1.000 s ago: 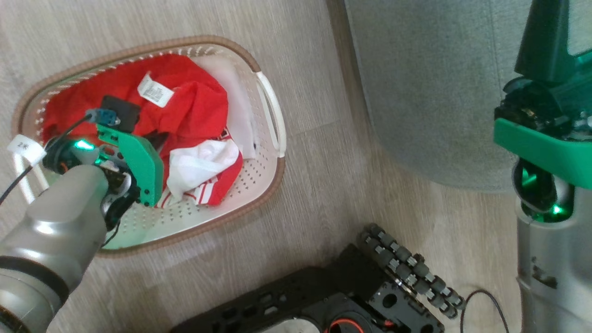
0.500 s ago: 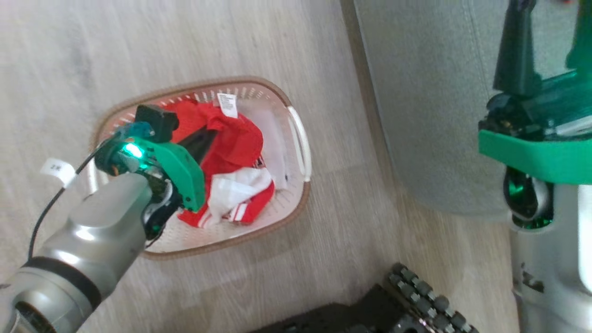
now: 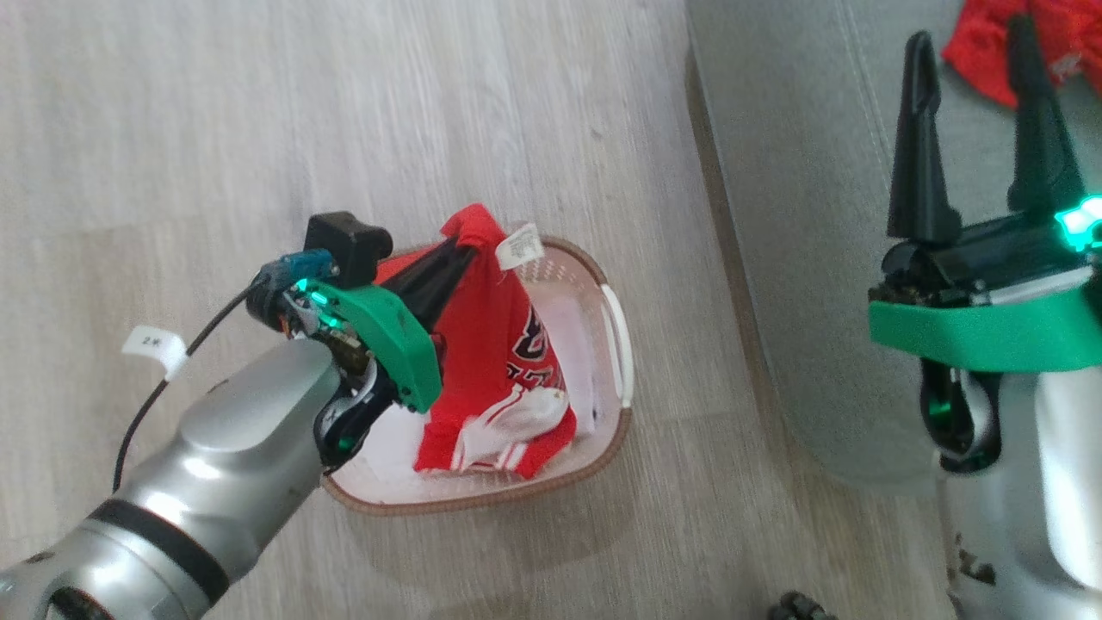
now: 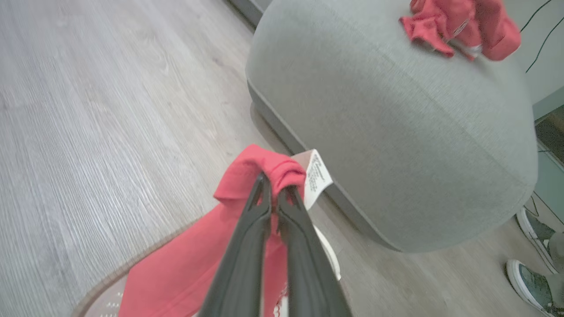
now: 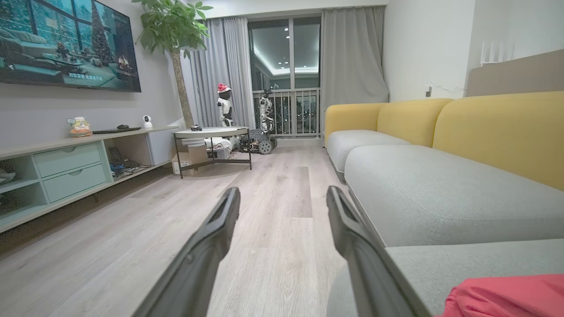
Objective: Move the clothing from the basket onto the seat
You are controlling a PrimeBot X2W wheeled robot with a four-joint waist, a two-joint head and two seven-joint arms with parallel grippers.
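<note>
While the left arm reaches in from the lower left of the head view, its forearm slants up over the near-left corner of the basket.

Left pincer: closed, tips pinching a bunched fold of the red jersey, just beside its white label. Left wrist view confirms it: both fingers meet at the tips with red cloth squeezed between. Jersey hangs from the tips in a peaked drape. Its lower end, with white trim, lies in the basket on other white cloth.

Right arm stands upright at the right edge of the head view. Right pincer: wide open, fingers pointing up the view, above the seat, gripping nothing.

One crumpled red garment lies on top of the seat, towards the side far from the basket.

Edges and room: basket sits on the wood floor near the seat's rounded front edge, with a strip of floor between its right handle and the seat. A broad stretch of grey cushion lies between that edge and the garment. A wide stretch of floor lies left of and beyond the basket. A person's shoes stand on the floor past the seat's corner, lower right of the left wrist view.
</note>
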